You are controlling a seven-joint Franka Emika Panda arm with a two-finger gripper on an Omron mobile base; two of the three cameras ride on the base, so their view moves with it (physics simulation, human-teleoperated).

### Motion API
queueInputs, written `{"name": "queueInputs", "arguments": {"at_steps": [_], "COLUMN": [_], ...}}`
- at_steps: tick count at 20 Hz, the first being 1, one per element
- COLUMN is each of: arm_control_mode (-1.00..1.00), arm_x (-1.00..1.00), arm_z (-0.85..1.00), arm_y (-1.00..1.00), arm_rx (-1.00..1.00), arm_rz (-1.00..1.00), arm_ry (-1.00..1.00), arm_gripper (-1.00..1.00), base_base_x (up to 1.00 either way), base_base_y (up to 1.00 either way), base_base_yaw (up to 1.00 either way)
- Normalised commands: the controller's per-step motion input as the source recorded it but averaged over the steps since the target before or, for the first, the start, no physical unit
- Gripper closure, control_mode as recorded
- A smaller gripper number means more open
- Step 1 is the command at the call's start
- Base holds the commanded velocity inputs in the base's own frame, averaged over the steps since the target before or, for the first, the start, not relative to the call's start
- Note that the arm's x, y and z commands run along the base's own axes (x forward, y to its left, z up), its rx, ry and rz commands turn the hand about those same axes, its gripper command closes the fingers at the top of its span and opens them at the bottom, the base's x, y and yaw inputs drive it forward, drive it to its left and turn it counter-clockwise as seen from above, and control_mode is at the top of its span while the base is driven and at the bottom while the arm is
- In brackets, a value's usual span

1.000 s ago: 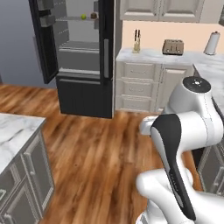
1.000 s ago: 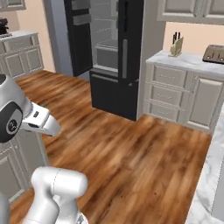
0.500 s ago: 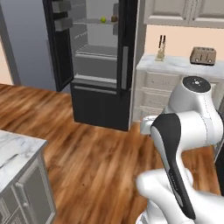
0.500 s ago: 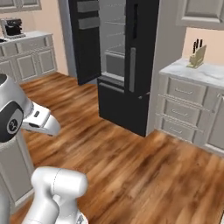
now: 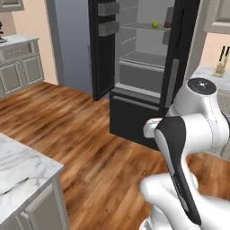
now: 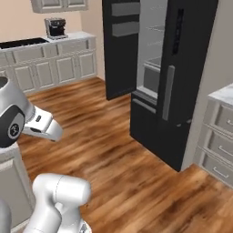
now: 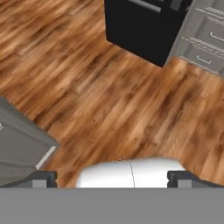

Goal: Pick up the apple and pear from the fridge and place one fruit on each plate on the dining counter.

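gripper [image 7: 112, 178]: spread wide, empty, over wood floor [image 7: 100, 96] | pear [image 5: 155, 25]: on fridge [image 5: 134, 121] shelf, doors open

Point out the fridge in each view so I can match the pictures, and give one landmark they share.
Left base view: fridge at upper centre, doors open, a yellow-green pear on an upper shelf.
Right base view: fridge at upper centre-right, seen from its other side.
Hand view: only its black bottom at the top edge.
Shared landmark: the wood floor in front of it.
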Motion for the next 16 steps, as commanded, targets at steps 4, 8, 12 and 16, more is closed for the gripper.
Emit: {"name": "queueInputs", "arguments": {"at_steps": [4,8,12,16], "arm_control_mode": [1.00,1.00,1.00,1.00], "arm_x": [0.00,0.00,0.00,0.00], "arm_z": [0.00,0.00,0.00,0.00], "arm_y": [0.00,0.00,0.00,0.00], "arm_rx": [0.00,0.00,0.00,0.00], "arm_rz": [0.00,0.00,0.00,0.00], "arm_ry": [0.00,0.00,0.00,0.00], "arm_gripper": [-1.00,-1.00,-1.00,-1.00], "base_base_x": [1.00,1.00,1.00,1.00], "base_base_y": [-0.14,-0.35,-0.14,0.20], "base_base_yaw": [0.07,-0.23,-0.14,-0.18]}}
